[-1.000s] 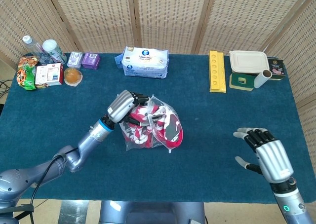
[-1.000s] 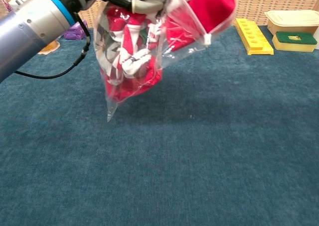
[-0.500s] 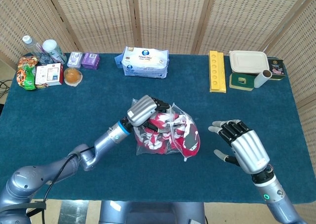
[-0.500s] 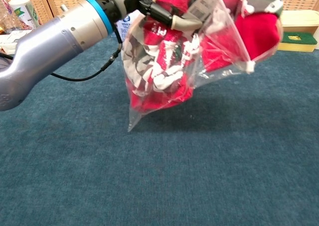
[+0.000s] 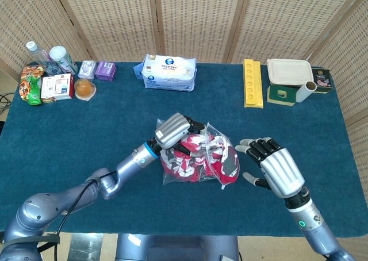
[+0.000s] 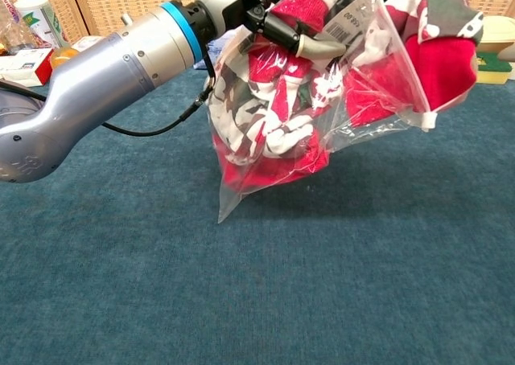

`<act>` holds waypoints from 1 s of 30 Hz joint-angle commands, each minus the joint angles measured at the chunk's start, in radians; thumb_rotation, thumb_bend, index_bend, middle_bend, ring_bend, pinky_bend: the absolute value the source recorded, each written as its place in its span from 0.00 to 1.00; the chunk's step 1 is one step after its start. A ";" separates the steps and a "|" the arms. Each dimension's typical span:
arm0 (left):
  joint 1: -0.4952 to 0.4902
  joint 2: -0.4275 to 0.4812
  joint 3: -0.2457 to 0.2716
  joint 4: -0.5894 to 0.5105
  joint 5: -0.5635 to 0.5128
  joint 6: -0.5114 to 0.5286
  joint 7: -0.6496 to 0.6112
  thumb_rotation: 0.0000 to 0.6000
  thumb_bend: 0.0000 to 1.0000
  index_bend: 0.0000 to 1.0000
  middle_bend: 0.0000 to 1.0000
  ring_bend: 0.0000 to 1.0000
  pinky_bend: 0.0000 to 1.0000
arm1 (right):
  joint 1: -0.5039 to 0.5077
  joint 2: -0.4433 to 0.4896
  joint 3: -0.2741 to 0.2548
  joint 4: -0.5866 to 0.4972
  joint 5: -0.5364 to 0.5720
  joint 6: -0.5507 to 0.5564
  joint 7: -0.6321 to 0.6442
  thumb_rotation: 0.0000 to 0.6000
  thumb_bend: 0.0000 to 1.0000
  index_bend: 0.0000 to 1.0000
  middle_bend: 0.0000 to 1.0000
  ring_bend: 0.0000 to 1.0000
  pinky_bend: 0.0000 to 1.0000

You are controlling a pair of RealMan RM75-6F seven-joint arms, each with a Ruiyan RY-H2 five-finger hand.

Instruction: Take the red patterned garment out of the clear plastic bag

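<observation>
Garment (image 5: 192, 157), red with white and grey pattern, sits partly inside the clear plastic bag (image 6: 241, 190), one end sticking out of its mouth; cloth shows outside the film in both views, so extraction is not finished. Bag is held off the desk (image 5: 86, 129): the chest view shows its lower corner hanging free above the blue cloth, with a shadow beneath. Left hand (image 5: 172, 130) grips the bag at its upper part, fingers (image 6: 310, 45) curled into the bunched film and clamped on it; a barcode label (image 6: 352, 29) lies just beside them. Right hand (image 5: 275, 168) is near the bag's right side, palm down, fingers spread apart, holding nothing; from the head view it appears just short of touching the plastic, though I cannot be certain. Judgement: bag lifted and presented, done. Left to do: take hold of the cloth with the free hand, draw it clear. The chest view cuts off the bag's top and the left hand's back, and does not show the right hand at all. Whether the left fingers pinch only film or also cloth through the film cannot be told.
</observation>
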 commanded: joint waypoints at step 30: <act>-0.024 -0.066 0.003 0.085 -0.016 -0.016 -0.040 1.00 0.29 0.91 0.80 0.75 0.66 | 0.086 -0.031 0.029 -0.096 0.106 -0.088 -0.121 1.00 0.22 0.32 0.34 0.39 0.40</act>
